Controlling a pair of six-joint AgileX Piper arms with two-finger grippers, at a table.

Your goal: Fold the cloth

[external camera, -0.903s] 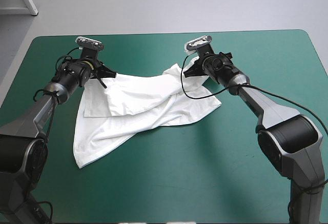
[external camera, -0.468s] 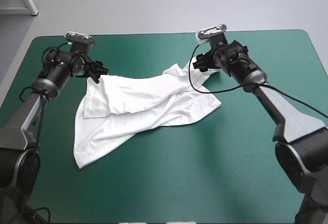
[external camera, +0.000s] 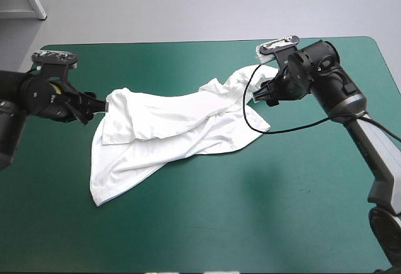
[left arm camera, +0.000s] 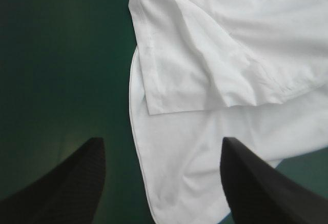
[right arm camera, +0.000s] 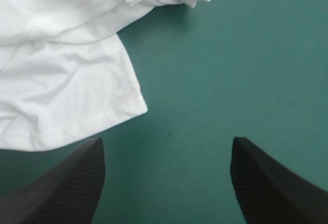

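The T-shirt (external camera: 169, 130) is spread, rumpled, on the teal-green cover (external camera: 250, 211) between the grippers. The left gripper (left arm camera: 161, 139) and right gripper (right arm camera: 166, 140) are both parted (nothing clamped), with cloth ahead of each.

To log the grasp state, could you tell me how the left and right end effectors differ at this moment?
The left end effector sits at the left end of the T-shirt, the right end effector at its right end. White cloth lies partly within the left one's gap; only bare teal-green cover lies within the right one's, the cloth ahead and aside. Both are open, holding nothing.
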